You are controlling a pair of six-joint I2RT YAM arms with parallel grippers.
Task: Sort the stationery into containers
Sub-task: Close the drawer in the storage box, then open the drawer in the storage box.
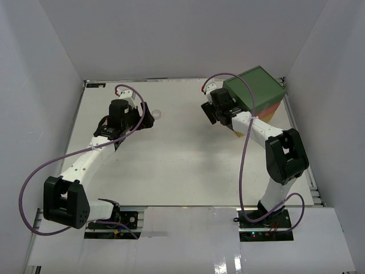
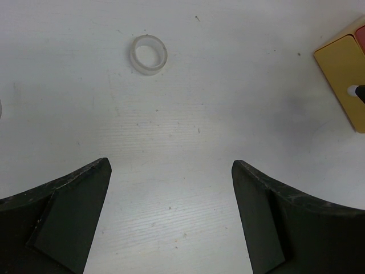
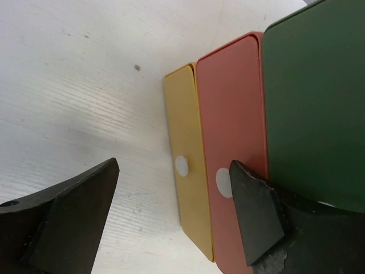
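Well, from the near edge both arms reach out over the tabletop (image 1: 171, 171). The left gripper (image 2: 171, 165) hangs left of the middle, jaws spread wide with nothing between them; just beyond it lies the clear tape roll (image 2: 149, 54), flat with its hole upward, alone on bare board and apart from both fingers; what looks like another roll just shows from behind the gripper.

Farther off, in the far right corner, stands the chest (image 1: 256, 94). The right gripper (image 3: 174, 164) faces its front, jaws likewise apart and empty, framing the yellow drawer (image 3: 185, 125); one finger (image 3: 256, 211) sits in front of the red drawer (image 3: 231, 103) near its knob (image 3: 224, 182), and whether it touches I cannot tell; the green drawer (image 3: 313, 103) is on top; all three look shut.

I'd guess a drawer must come open before the roll can go in. The worry is that small knob slipping from such broad fingers, or the light chest sliding instead of the drawer; and the thin roll could skid away if a fingertip lands on its rim.
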